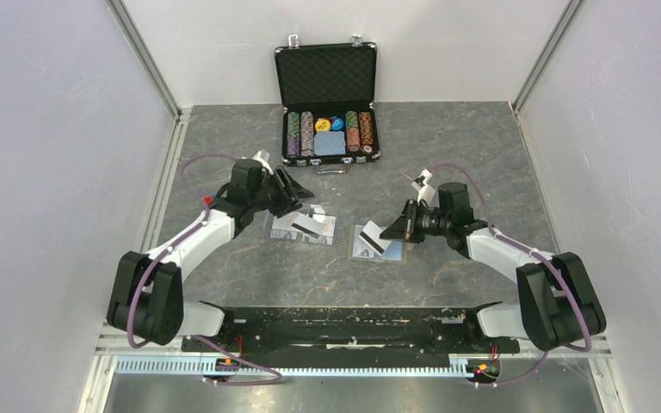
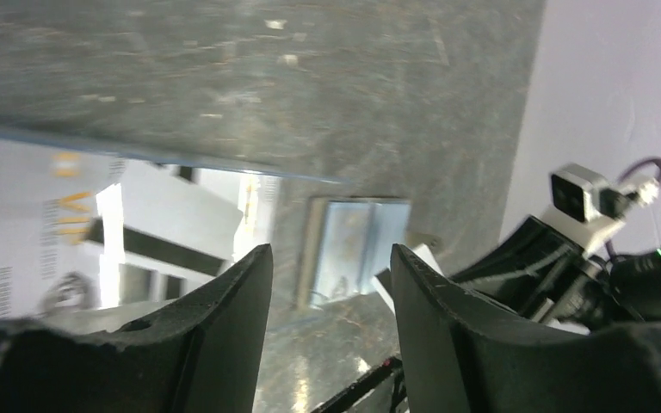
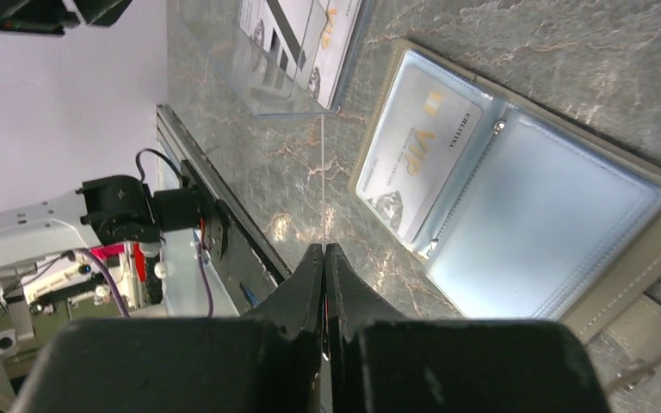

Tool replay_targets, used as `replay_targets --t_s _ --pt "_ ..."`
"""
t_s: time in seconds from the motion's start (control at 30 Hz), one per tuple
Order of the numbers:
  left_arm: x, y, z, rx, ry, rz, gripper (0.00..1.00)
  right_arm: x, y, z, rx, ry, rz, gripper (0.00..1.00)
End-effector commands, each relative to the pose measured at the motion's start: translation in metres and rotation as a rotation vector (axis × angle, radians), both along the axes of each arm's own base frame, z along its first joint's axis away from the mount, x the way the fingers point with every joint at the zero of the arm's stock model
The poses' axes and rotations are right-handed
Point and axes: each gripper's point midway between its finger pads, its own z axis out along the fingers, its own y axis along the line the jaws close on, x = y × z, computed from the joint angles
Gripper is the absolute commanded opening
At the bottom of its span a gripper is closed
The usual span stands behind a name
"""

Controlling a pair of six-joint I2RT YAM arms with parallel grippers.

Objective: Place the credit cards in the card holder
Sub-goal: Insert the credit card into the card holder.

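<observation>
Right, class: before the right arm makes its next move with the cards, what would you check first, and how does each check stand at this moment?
1. The card holder lies open with its blue lining up: ok.
2. One credit card sits in a pocket, face up: ok.
3. The other pocket looks free: ok.
4. The right hand is shut on the second card, which the wrist view shows edge-on: ok.
5. That card's edge is lined up with the pocket opening: cannot tell.
6. The left hand is open and away from the holder: ok.
</observation>
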Motion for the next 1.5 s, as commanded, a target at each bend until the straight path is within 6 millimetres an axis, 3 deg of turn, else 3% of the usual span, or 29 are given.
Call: replay_targets --t_s 0.0,0.2,0.4,0.73,0.87,1.13,1.2,1.3,1.33,1.4,1.47 --pt "-0.008 -0.042 0.044 -0.022 -0.134 -0.120 0.60 0.013 -0.009 0.020 0.043 -0.083 -0.086 0.00" --pt "-0.024 -0.121 0.077 -0.293 -0.200 -0.263 0.60 0.019 -0.011 0.058 0.234 -0.115 -0.198 0.00" --pt "-0.034 -0.165 0.078 -0.406 -0.204 -0.325 0.50 0.020 -0.009 0.095 0.415 -0.130 -0.239 0.00" --pt "-0.039 -0.165 0.064 -0.389 -0.174 -0.277 0.50 0.032 -0.016 0.116 0.454 -0.169 -0.291 0.00" --pt "-0.041 -0.169 0.070 -0.438 -0.192 -0.288 0.50 0.032 -0.015 0.118 0.475 -0.160 -0.290 0.00" --pt "-0.051 -0.191 0.091 -0.564 -0.235 -0.385 0.35 0.029 -0.014 0.118 0.501 -0.144 -0.287 0.00" --pt "-0.052 -0.195 0.094 -0.575 -0.239 -0.404 0.25 0.029 -0.014 0.116 0.497 -0.137 -0.285 0.00" --pt "-0.052 -0.195 0.095 -0.577 -0.241 -0.404 0.03 0.028 -0.015 0.111 0.488 -0.127 -0.291 0.00" --pt "-0.052 -0.194 0.093 -0.567 -0.236 -0.400 0.02 0.028 -0.015 0.108 0.476 -0.124 -0.290 0.00" --pt "-0.052 -0.192 0.090 -0.539 -0.235 -0.395 0.02 0.028 -0.015 0.095 0.425 -0.106 -0.289 0.12" --pt "-0.051 -0.190 0.086 -0.493 -0.230 -0.397 0.02 0.028 -0.017 0.078 0.344 -0.092 -0.282 0.37"
